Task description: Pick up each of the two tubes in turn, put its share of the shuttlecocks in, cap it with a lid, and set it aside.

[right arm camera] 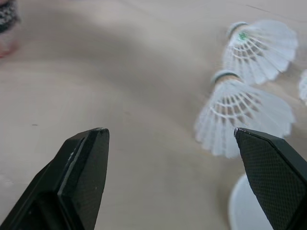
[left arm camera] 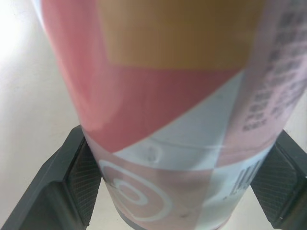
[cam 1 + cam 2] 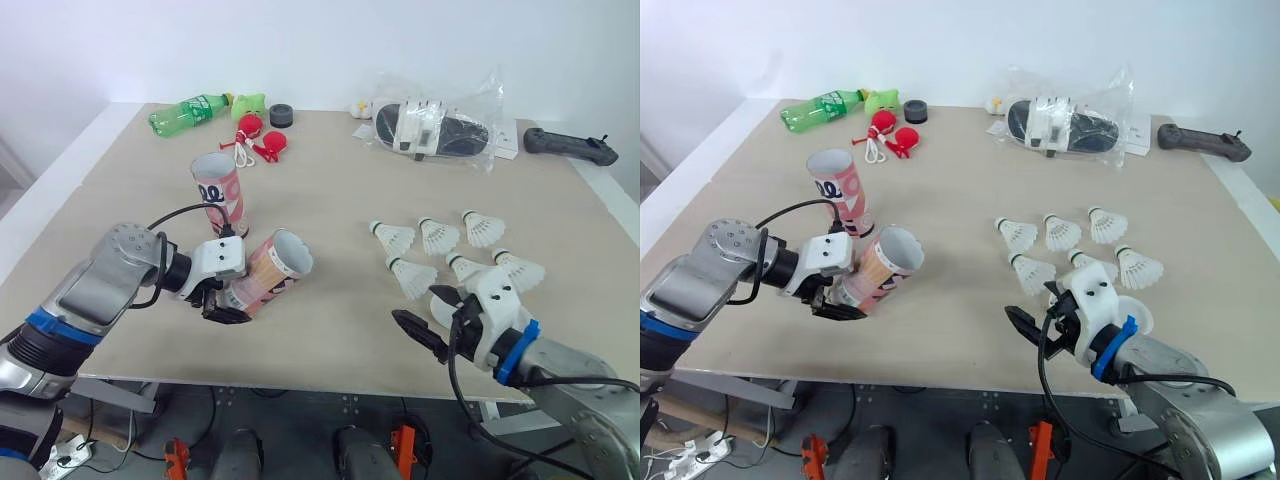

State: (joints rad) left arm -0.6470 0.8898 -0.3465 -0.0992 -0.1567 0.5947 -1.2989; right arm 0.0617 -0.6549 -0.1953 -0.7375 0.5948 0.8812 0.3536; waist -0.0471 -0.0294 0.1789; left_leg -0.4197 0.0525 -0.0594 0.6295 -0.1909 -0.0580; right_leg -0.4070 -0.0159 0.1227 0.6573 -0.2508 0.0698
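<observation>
My left gripper [image 3: 224, 302] is shut on the base of a pink and orange tube [image 3: 270, 268], holding it tilted just above the table with its open mouth facing right. In the left wrist view the tube [image 2: 168, 96] sits pressed between both fingers [image 2: 84, 177]. A second tube [image 3: 218, 190] stands upright just behind it. Several white shuttlecocks [image 3: 437, 236] lie in a cluster on the right. My right gripper [image 3: 428, 315] is open and low near the front edge, just in front of the cluster, with nothing between its fingers. The nearest shuttlecock [image 1: 244, 115] lies just beyond its fingertips.
At the back lie a green bottle [image 3: 190, 110], a green toy [image 3: 250, 103], a black round cap [image 3: 282, 115], red balls on a cord [image 3: 258, 138], a plastic bag with a slipper [image 3: 435, 128] and a black controller [image 3: 570, 146]. A white disc [image 1: 242, 206] lies by the right gripper.
</observation>
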